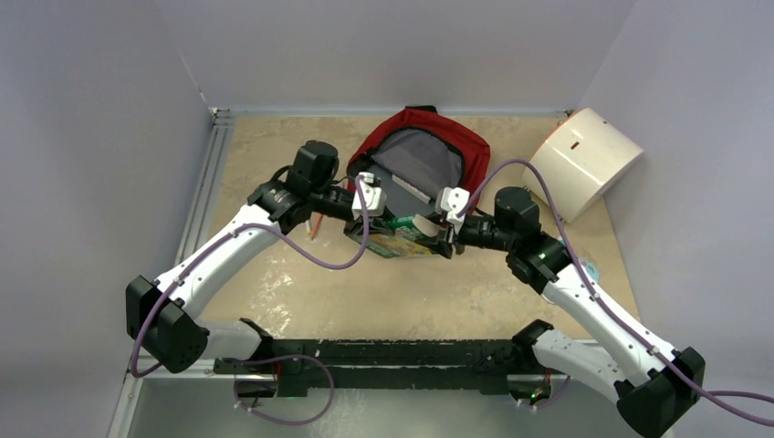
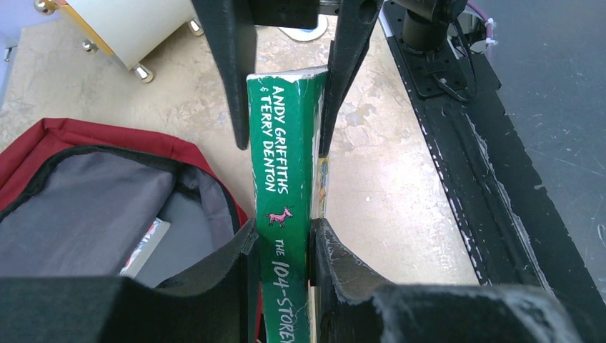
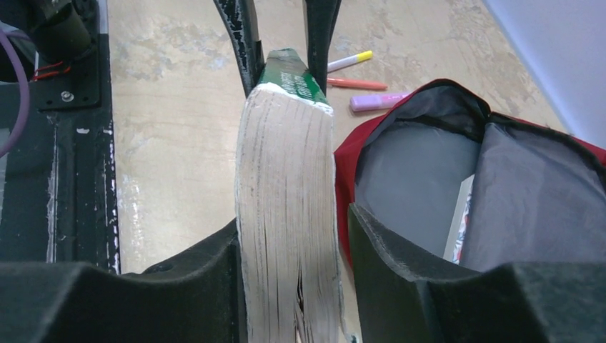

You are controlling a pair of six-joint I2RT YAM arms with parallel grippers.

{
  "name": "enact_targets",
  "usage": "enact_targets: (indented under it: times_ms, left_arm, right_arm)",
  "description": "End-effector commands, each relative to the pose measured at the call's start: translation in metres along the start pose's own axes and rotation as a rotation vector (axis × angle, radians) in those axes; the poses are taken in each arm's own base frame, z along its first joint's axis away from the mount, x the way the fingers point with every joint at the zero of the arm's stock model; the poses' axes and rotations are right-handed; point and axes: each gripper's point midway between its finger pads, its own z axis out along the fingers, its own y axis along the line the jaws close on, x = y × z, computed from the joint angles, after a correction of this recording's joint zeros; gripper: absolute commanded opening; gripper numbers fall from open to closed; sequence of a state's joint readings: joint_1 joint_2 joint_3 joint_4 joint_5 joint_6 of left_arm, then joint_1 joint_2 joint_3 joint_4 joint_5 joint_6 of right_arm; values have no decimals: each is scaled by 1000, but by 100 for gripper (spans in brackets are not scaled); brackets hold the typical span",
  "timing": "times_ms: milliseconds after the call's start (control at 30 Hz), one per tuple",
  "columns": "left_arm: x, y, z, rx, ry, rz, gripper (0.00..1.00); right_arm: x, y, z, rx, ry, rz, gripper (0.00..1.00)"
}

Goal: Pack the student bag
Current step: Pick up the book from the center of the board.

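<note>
The student bag (image 1: 461, 146) lies open at the back of the table, dark red with a grey lining (image 2: 64, 136) (image 3: 421, 164). In front of its mouth a thick green paperback (image 1: 397, 242) hangs between both arms. My left gripper (image 1: 379, 224) (image 2: 282, 239) is shut on the spine end (image 2: 282, 143), both pads pressed against the covers. My right gripper (image 1: 444, 233) (image 3: 289, 229) straddles the page edge (image 3: 286, 179). One pad touches the book and a narrow gap shows at the other.
A white rounded box (image 1: 584, 160) (image 2: 128, 25) stands at the back right. A flat printed booklet (image 3: 463, 214) (image 2: 146, 246) lies inside the bag. Loose markers (image 3: 375, 101) rest on the table left of the bag. The black base rail (image 1: 383, 351) runs along the near edge.
</note>
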State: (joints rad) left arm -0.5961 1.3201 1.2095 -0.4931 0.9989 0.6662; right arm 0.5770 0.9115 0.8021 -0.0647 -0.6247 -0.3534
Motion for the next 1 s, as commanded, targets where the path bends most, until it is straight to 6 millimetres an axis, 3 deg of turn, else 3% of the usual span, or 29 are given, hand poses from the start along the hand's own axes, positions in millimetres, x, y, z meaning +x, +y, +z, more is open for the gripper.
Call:
enact_targets:
  times_ms: [0,133,167,233,267,333,433,567,733,833,967]
  left_arm:
    - [-40,-2,-4,33,-119,121,0]
    - [-41,2,0,41,-124,69,0]
    - [-41,5,0,30,-122,48,4]
    - [-41,17,2,-24,-122,23,20]
    - [-40,22,2,-53,-121,12,28]
    - [-40,34,1,-129,-119,-16,54]
    - [-39,59,-5,-276,-112,-53,63]
    - [-37,91,-20,-457,-116,-143,68]
    - [-22,147,-50,-759,-133,-418,71]
    - [-6,172,-63,-920,-138,-604,72]
    - [10,186,-63,-994,-153,-822,74]
  right_arm:
    - [-15,-1,0,-13,-44,-49,45]
    - [-16,-1,1,-24,-42,-56,24]
    - [-18,-3,0,-8,-44,-58,18]
    - [-23,-14,-3,65,-54,-35,0]
    - [-24,-18,-6,104,-55,-8,0]
    - [-34,-28,-16,193,-94,12,0]
    - [-59,-51,-43,412,-220,89,0]
    - [-66,-91,-82,733,-305,202,0]
    - [-60,-133,-123,1080,-359,401,0]
    - [-57,-146,-134,1199,-380,523,0]
    - [-50,-151,-126,1225,-395,663,0]
